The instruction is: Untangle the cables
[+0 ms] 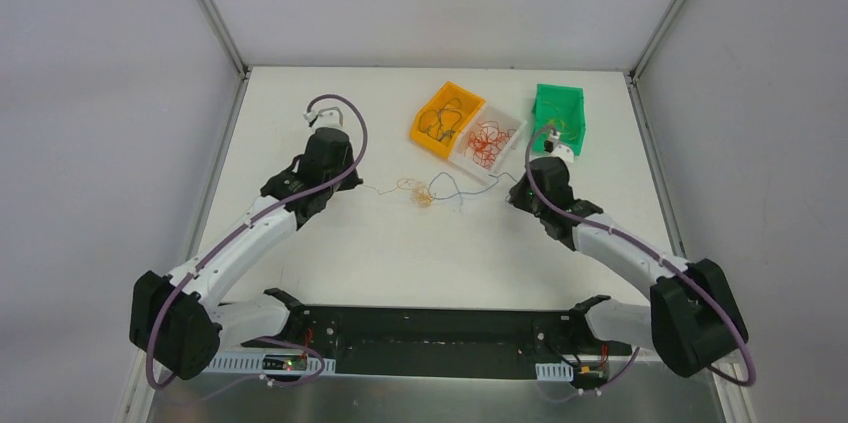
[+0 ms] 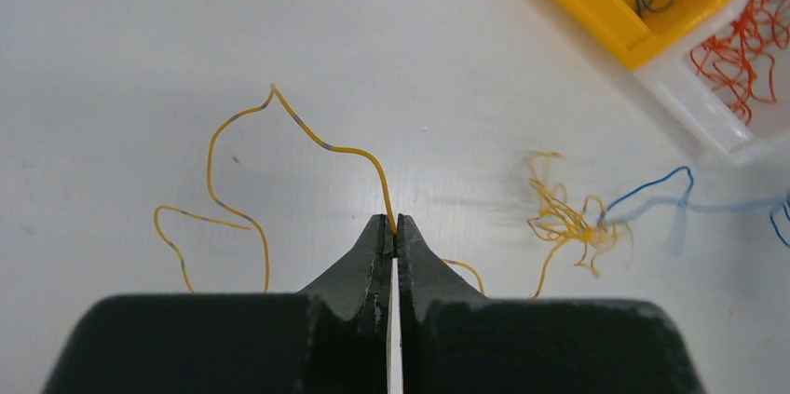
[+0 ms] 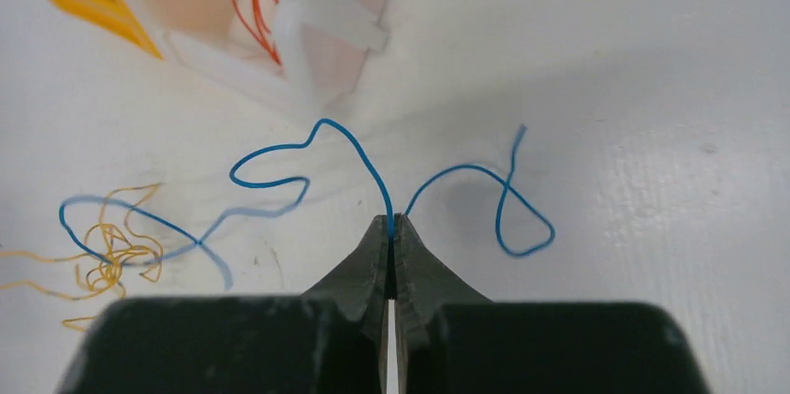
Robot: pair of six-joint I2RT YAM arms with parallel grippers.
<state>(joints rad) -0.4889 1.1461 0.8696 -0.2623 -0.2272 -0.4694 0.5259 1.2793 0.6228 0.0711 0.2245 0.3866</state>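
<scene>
Left gripper (image 2: 392, 223): closed, the yellow wire (image 2: 347, 149) pinched at its very tips.
Yellow wire: hanging in loose bends from the left gripper, then led rightward to the clump (image 2: 562, 224).
Clump: the cables are knotted here, between both arms.
Blue wire (image 3: 322, 122): threaded through the clump.
Right gripper (image 3: 392, 223): clamped on the blue wire.
Step in hand: the wires are best drawn apart slowly and kept low. Tension should be eased if the knot tightens.

This is a robotics lab test cell. Plain grey panels (image 1: 100, 93) on aluminium posts (image 1: 212, 11) box in a white counter (image 1: 380, 263), with small plastic parts bins (image 1: 428, 113) at the back.
</scene>
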